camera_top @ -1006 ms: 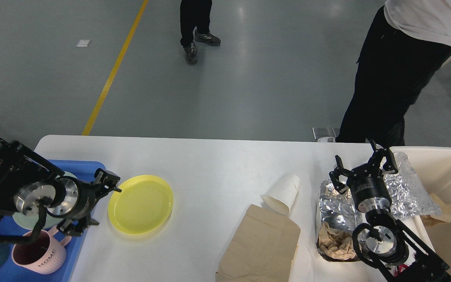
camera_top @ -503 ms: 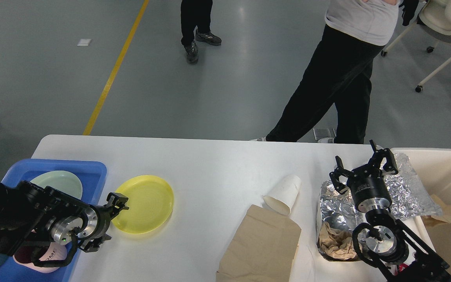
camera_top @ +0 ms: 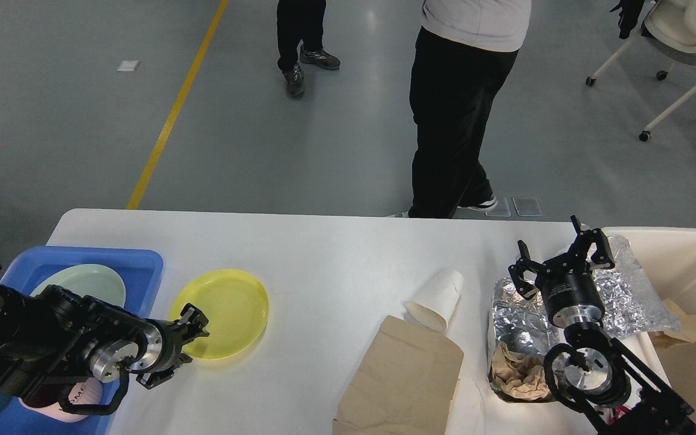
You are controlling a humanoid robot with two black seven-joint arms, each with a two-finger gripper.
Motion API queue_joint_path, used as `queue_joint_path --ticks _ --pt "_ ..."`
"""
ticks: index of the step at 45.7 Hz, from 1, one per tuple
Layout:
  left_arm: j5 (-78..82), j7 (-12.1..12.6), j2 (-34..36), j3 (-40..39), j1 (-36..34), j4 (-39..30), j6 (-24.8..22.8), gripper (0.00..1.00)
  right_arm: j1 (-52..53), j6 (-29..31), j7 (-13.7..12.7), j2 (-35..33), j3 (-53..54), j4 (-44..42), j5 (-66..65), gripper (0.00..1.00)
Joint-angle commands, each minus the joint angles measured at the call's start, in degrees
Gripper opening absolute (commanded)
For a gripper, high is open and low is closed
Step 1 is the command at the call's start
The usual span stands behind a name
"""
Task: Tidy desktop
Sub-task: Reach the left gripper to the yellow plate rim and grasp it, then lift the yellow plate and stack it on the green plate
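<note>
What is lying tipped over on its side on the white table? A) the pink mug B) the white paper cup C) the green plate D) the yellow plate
B: the white paper cup lies on its side on the desktop, just beyond the brown paper bag, its open mouth facing the near edge.

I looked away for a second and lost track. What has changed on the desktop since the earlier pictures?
The left gripper swung down from over the blue tray to the near-left rim of the yellow plate, which has not moved. Behind the desktop, a person walked leftward. The right gripper, open over the foil, the paper cup and the paper bag stayed put.
</note>
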Motion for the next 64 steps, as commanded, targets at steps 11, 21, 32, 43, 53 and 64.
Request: queue_joint_path --ticks 11,21,32,43,53,64 --pt "0.02 -0.01 0.0 0.08 1.15 0.15 -0.04 0.26 0.01 -0.08 0.0 0.0 0.0 0.07 0.0 1.0" --pt "-0.06 -0.18 0.0 0.0 1.24 0.15 -0.13 0.0 0.01 0.01 0.0 0.0 0.0 -0.01 0.0 1.0" --pt "-0.24 -0.27 0.0 0.0 1.24 -0.03 -0.04 0.0 -0.07 -0.08 0.0 0.08 0.0 0.08 0.0 1.0" --pt "-0.15 -0.18 0.43 0.08 0.45 -1.26 -0.39 0.0 0.01 -0.08 0.0 0.0 0.0 0.08 0.0 1.0" --pt "0.02 -0.27 5.0 6.4 -13.16 -11.8 -6.53 0.0 0.01 0.01 0.0 0.0 0.0 0.07 0.0 1.0" --pt "0.11 -0.09 7.2 21.25 -38.12 -25.95 -17.43 0.0 0.01 0.01 0.0 0.0 0.0 0.08 0.0 1.0"
